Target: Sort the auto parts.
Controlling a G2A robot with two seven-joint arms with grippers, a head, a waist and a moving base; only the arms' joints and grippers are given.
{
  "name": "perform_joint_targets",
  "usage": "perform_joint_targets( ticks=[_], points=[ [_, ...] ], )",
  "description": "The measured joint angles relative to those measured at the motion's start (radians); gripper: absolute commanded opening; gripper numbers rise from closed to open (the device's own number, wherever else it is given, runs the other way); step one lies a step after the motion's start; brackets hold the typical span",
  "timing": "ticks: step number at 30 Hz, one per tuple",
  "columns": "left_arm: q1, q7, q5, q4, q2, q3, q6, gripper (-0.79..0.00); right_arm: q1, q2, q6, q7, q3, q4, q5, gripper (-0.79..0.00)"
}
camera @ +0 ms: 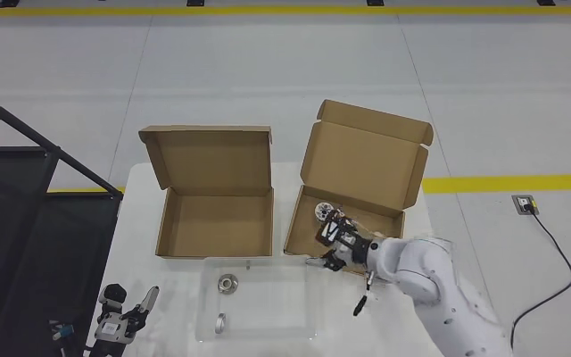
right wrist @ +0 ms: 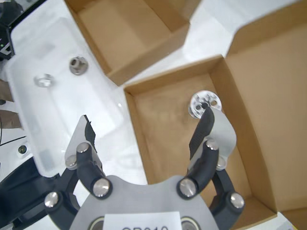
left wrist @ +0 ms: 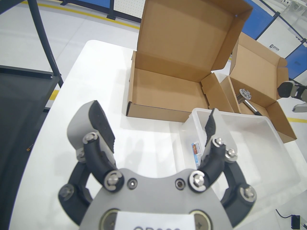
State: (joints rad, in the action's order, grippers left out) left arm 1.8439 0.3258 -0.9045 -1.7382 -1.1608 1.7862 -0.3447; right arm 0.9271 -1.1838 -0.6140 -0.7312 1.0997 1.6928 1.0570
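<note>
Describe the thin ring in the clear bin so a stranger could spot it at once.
On the white table, a clear bin sits beside two open cardboard boxes. Two metal parts lie inside; the ring is thin and hollow, unlike the chunkier hub.

And the flanged part (right wrist: 200, 101) sits in plain view of the right wrist camera, the ring (right wrist: 43, 80) looking blurred
</note>
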Motion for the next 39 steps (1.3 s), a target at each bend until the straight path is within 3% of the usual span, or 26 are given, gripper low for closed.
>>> perform_joint_targets(
  ticks=[4, 10, 17, 29, 39],
  points=[
    [0.0, 0.0, 0.0, 0.0, 0.0, 0.0, 0.0, 0.0, -0.01, -0.013, -0.027, -0.049, -0.109, 0.076, -0.003, 0.0],
    [0.0, 0.0, 0.0, 0.0, 0.0, 0.0, 0.0, 0.0, -0.129, -0.072, 0.042, -0.085, -0.32, -0.022, -0.053, 0.0],
    [0.0, 0.0, 0.0, 0.0, 0.0, 0.0, 0.0, 0.0, -0.316, -0.192, 0.143, 0.006, -0.538, -0.293, -0.16, 0.0],
    [0.0, 0.0, 0.0, 0.0, 0.0, 0.0, 0.0, 0.0, -0.462, -0.399, 0.187, 0.143, -0.774, -0.628, -0.133, 0.0],
    [0.0, 0.0, 0.0, 0.0, 0.0, 0.0, 0.0, 0.0, -0.467, -0.407, 0.192, 0.148, -0.782, -0.635, -0.119, 0.0]
  ],
)
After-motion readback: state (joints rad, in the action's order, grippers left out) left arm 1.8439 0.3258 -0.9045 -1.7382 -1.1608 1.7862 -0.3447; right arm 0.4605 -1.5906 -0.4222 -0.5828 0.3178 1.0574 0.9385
